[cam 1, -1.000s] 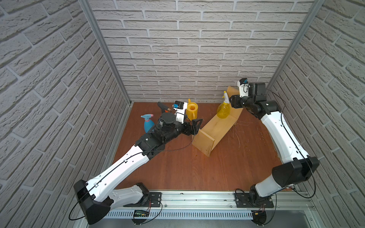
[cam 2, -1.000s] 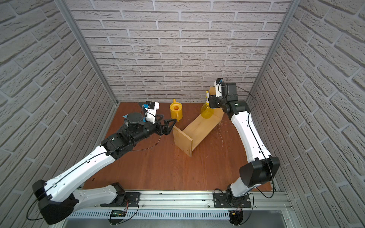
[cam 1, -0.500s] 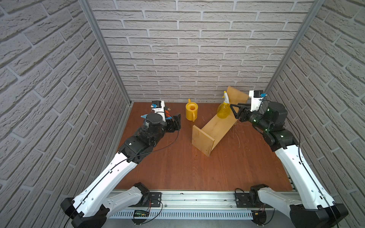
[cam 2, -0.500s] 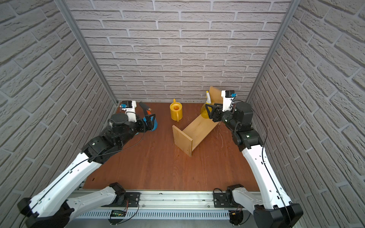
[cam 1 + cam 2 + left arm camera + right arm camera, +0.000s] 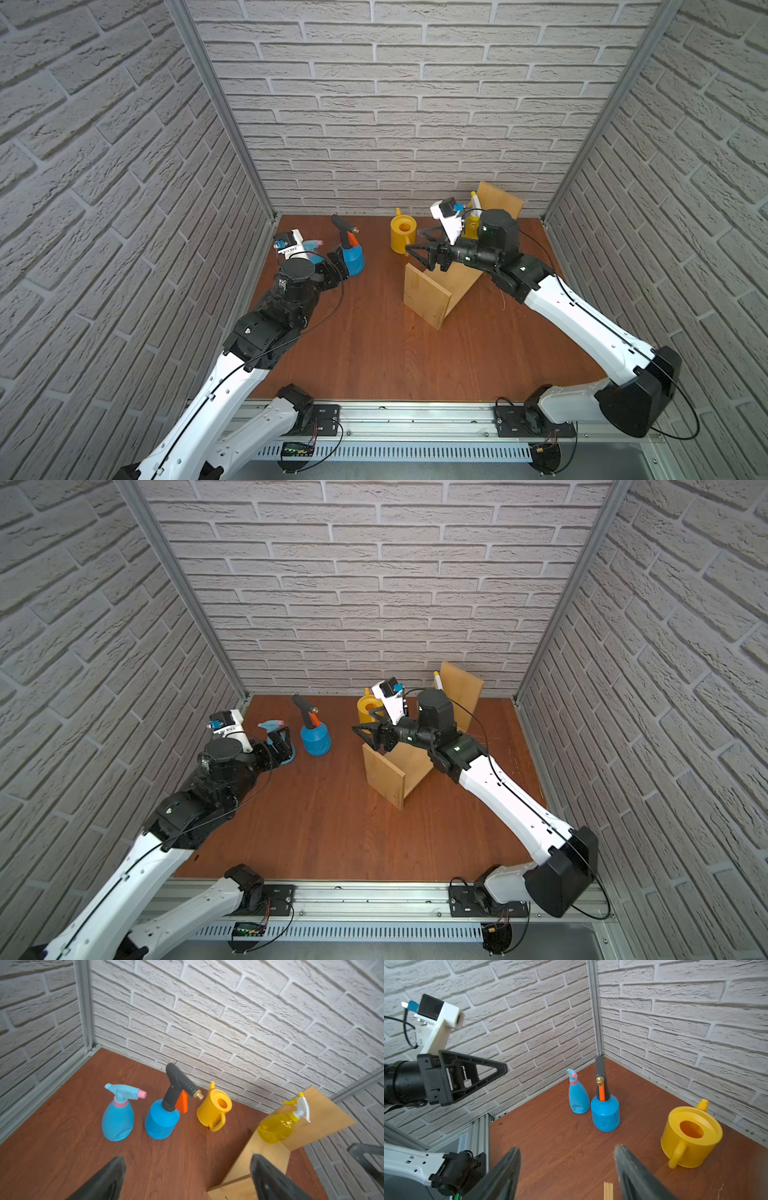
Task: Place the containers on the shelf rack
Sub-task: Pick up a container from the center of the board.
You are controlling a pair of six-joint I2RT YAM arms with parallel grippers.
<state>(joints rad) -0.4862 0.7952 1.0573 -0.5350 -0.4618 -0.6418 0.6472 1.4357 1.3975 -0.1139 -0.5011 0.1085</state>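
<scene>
The plywood shelf rack (image 5: 426, 297) lies diagonally on the floor with its end panels upright. The translucent yellow spray bottle (image 5: 276, 1128) stands on its board by the far panel. On the floor in a row stand the yellow watering can (image 5: 402, 237), the blue pressure sprayer (image 5: 353, 259) and the light-blue spray bottle (image 5: 117, 1118). My left gripper (image 5: 337, 266) hovers open and empty just short of the two blue bottles. My right gripper (image 5: 415, 249) is open and empty above the rack's near end, beside the watering can (image 5: 691, 1134).
Brick-pattern walls close in the left, back and right sides, with metal posts in the back corners. An aluminium rail (image 5: 415, 415) carries both arm bases along the front edge. The brown wooden floor (image 5: 374, 353) stretches in front of the rack.
My right gripper let go of the yellow spray bottle, opened wider and swung left over the rack toward the watering can. My left gripper drew back left from the watering can to the blue bottles.
</scene>
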